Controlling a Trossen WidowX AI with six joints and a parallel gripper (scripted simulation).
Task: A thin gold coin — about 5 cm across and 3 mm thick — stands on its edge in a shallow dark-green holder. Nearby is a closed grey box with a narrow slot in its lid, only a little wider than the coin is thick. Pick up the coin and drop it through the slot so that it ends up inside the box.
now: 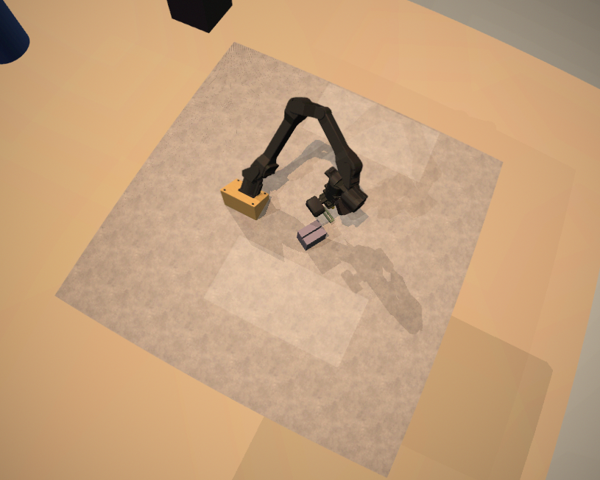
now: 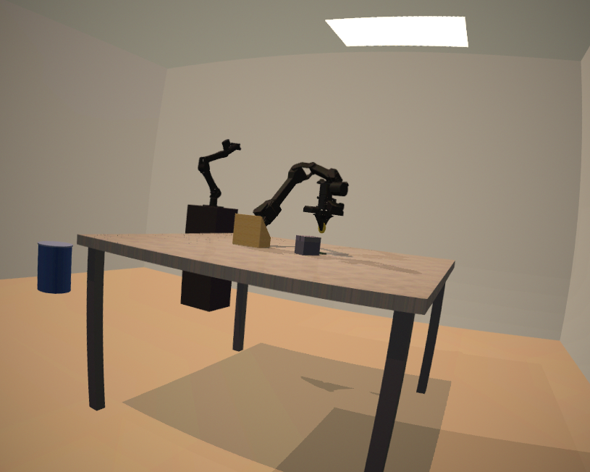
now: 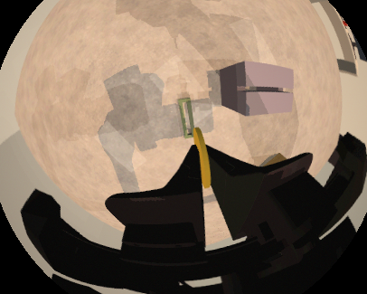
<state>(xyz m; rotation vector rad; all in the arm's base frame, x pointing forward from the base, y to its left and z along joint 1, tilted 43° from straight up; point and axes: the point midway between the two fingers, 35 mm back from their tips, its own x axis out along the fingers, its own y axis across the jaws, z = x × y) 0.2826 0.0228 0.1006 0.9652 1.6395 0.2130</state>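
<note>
My gripper (image 2: 321,222) (image 3: 197,148) is shut on the gold coin (image 2: 322,229) (image 3: 206,174). The coin is upright and edge-on in the wrist view, its lower part sticking out past the fingertips. The coin hangs above the table, clear of the empty green holder (image 3: 183,118). The closed grey box (image 1: 316,238) (image 2: 307,245) (image 3: 268,103) stands close beside the holder, to the right in the wrist view. The narrow slot (image 3: 264,89) in its lid runs left to right in that view, across the coin's edge line. The gripper is beside the box, not over it.
The arm's yellow base block (image 1: 244,200) (image 2: 250,230) stands on the table (image 1: 155,266) (image 2: 190,257) to the left of the box. A second arm on a black pedestal (image 2: 205,289) and a blue bin (image 1: 3,37) (image 2: 54,268) are off the table.
</note>
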